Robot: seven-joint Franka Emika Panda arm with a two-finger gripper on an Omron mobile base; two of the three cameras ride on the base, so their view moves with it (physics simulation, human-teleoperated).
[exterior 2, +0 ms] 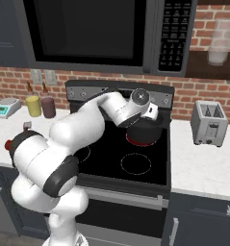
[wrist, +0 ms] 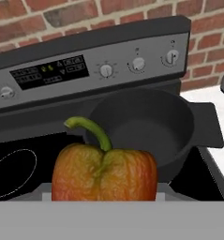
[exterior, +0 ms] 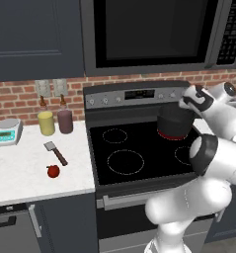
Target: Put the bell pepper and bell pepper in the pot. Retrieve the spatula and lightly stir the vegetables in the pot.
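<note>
An orange-red bell pepper [wrist: 104, 176] with a curved green stem sits close in the hand view, and my gripper [exterior 2: 153, 115] is shut on it. Just beyond it stands the dark pot [wrist: 146, 122], on the back right burner of the stove, its inside dark and bare. In the left base view my hand hovers at the pot's [exterior: 175, 122] upper right rim. The bright red bell pepper [exterior: 53, 171] lies on the white counter left of the stove. Just behind it lies the spatula [exterior: 55, 152], its grey blade pointing to the back.
A yellow jar [exterior: 46, 122], a dark purple jar [exterior: 65, 120] and a small scale [exterior: 8, 131] stand at the back of the left counter. A silver toaster [exterior 2: 209, 122] sits right of the stove. The microwave [exterior: 149, 34] hangs low over the burners.
</note>
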